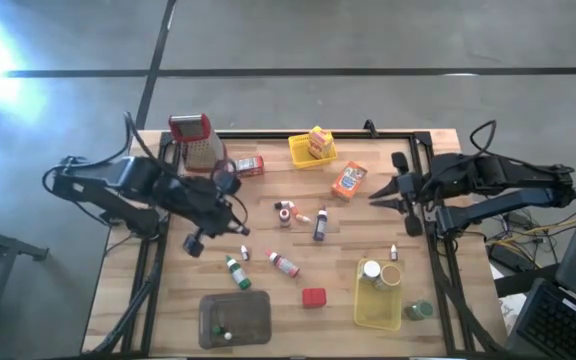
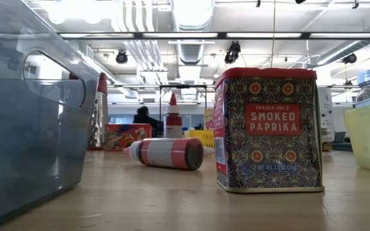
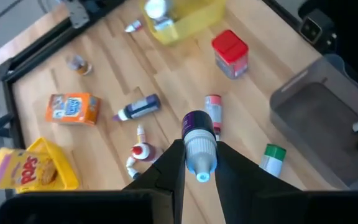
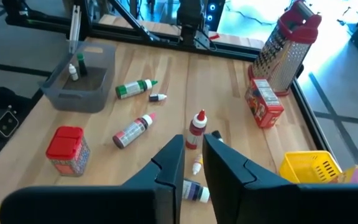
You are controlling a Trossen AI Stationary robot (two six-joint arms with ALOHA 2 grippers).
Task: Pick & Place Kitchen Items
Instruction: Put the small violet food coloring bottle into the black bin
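Observation:
My left gripper (image 1: 238,227) hangs over the table's left middle, shut on a small bottle (image 3: 197,134) with a purple band and a white ribbed cap. My right gripper (image 1: 376,196) hovers above the right side beside an orange box (image 1: 348,181), its fingers (image 4: 174,155) a little apart with nothing between them. On the wood lie a red-banded bottle (image 1: 283,264), a green-capped bottle (image 1: 236,272), a purple bottle (image 1: 320,225) and small red-and-white bottles (image 1: 286,210). A red paprika tin (image 2: 268,128) stands upright near the front. My left gripper pinches the bottle by its white ribbed cap (image 3: 199,152) between the two fingers (image 3: 171,163). The fingers slant down from the table's left and run along the bottle. Its purple end sticks out past the fingertips. The bottle is lifted clear of the table.
A grey tray (image 1: 253,322) with small bottles sits at the front left, and a yellow basket (image 1: 368,312) with a jar at the front right. Another yellow basket (image 1: 298,152) holds a box at the back. A grater (image 1: 194,140) and a red box (image 1: 248,165) stand at the back left.

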